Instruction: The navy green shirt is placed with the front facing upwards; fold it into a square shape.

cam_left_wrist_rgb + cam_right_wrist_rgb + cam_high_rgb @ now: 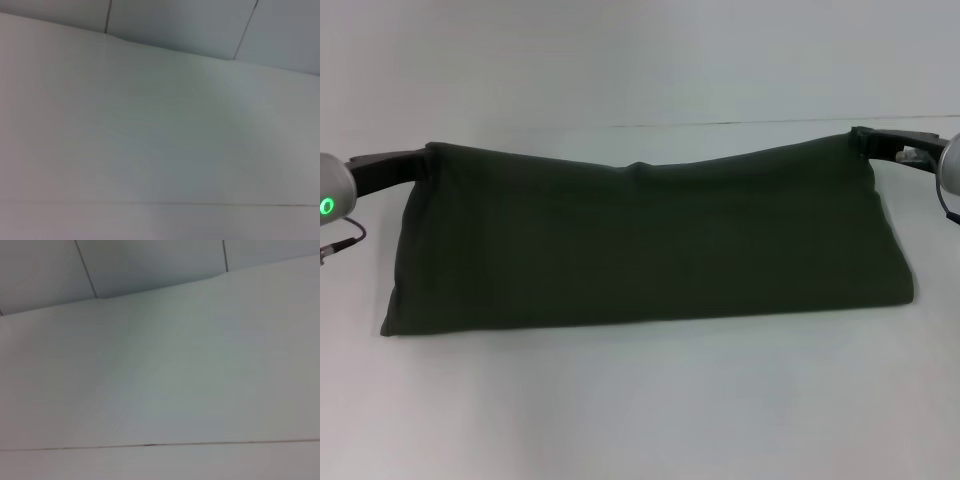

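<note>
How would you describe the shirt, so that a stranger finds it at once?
On the white table, the navy green shirt spans the middle as a wide dark band. Plain green, no print showing; the left tool and right tool meet its far corners.

Plain white table, evenly lit, with a thin dark seam across the far side. Beyond the far edge, pale wall panels split by dark upright joints.
</note>
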You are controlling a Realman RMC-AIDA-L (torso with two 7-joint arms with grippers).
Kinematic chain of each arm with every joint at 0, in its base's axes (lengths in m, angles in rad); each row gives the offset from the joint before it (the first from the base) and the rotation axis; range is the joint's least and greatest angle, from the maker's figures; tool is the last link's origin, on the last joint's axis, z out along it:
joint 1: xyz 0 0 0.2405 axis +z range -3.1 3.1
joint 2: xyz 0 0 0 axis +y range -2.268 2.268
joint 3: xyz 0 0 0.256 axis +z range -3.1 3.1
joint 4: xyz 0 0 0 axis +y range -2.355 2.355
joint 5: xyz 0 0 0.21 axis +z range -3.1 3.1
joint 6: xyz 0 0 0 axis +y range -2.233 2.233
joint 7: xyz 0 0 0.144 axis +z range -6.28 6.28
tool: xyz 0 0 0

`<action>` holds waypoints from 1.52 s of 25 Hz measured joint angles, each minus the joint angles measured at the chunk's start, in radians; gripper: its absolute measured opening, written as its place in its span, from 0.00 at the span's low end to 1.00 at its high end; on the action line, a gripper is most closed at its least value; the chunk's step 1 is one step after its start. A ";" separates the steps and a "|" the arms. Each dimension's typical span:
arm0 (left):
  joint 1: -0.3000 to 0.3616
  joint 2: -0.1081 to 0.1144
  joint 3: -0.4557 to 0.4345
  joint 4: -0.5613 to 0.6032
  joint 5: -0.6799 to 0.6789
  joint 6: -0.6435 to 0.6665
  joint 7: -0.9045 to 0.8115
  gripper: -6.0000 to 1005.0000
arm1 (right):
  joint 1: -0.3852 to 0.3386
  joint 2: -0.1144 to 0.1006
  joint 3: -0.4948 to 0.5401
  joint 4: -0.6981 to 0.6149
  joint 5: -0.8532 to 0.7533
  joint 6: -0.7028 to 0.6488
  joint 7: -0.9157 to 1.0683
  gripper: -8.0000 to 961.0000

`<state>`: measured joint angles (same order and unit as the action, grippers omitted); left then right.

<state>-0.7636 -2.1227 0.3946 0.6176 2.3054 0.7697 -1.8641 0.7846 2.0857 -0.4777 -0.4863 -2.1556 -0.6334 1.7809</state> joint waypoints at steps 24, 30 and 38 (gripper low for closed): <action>-0.075 0.005 0.128 -0.087 -0.012 -0.219 0.003 0.09 | 0.037 -0.001 -0.129 0.017 0.036 0.153 -0.036 0.12; -0.070 0.003 0.120 -0.076 -0.013 -0.243 -0.011 0.20 | 0.038 -0.002 -0.126 0.009 0.036 0.141 -0.026 0.25; -0.008 -0.020 0.126 0.044 -0.023 -0.113 -0.096 0.41 | 0.007 0.000 -0.128 -0.046 0.065 -0.023 -0.002 0.55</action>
<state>-0.7716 -2.1424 0.5211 0.6619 2.2819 0.6564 -1.9602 0.7913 2.0853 -0.6053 -0.5322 -2.0910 -0.6563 1.7785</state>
